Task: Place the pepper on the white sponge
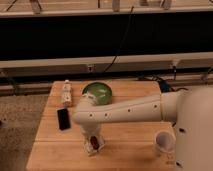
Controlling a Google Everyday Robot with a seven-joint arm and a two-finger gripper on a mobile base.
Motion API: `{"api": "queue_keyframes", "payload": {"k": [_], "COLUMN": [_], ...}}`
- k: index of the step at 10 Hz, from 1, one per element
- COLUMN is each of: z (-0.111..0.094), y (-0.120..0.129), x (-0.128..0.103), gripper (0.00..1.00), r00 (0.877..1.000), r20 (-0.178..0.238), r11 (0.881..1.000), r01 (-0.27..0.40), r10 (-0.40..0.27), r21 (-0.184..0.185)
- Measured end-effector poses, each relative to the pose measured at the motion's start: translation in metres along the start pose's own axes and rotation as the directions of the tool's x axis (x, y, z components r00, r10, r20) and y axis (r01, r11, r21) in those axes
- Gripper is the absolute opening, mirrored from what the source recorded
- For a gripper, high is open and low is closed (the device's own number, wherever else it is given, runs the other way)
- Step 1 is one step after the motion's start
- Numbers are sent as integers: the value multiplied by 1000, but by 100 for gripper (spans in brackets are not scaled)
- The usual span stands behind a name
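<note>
My gripper (94,143) hangs from the white arm (125,111) and is low over the front left part of the wooden table (130,150). A small red pepper (94,142) shows right at the gripper's tip. A white piece, apparently the sponge (88,149), lies directly under it on the table. I cannot tell whether the pepper rests on the sponge or is held just above it.
A green bowl (97,92) stands at the back middle. A black phone (63,119) lies at the left. A white object (66,92) lies at the back left. A white cup (164,142) stands at the front right, next to the robot's white body (196,131).
</note>
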Motion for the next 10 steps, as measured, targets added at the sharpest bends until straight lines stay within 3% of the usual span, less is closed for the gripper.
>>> {"api": "queue_keyframes", "payload": {"k": [1, 3, 5, 10], "z": [0, -3, -6, -18], "y": [1, 5, 7, 16], "x": [0, -1, -1, -4], "gripper": [39, 61, 78, 80], "r00": [1000, 1000, 1000, 999], "r20": [1, 3, -3, -28], "r11": [1000, 1000, 1000, 999], "r01": [-3, -7, -10, -19], "r10": [3, 7, 10, 21], "r21": [2, 8, 21, 48]}}
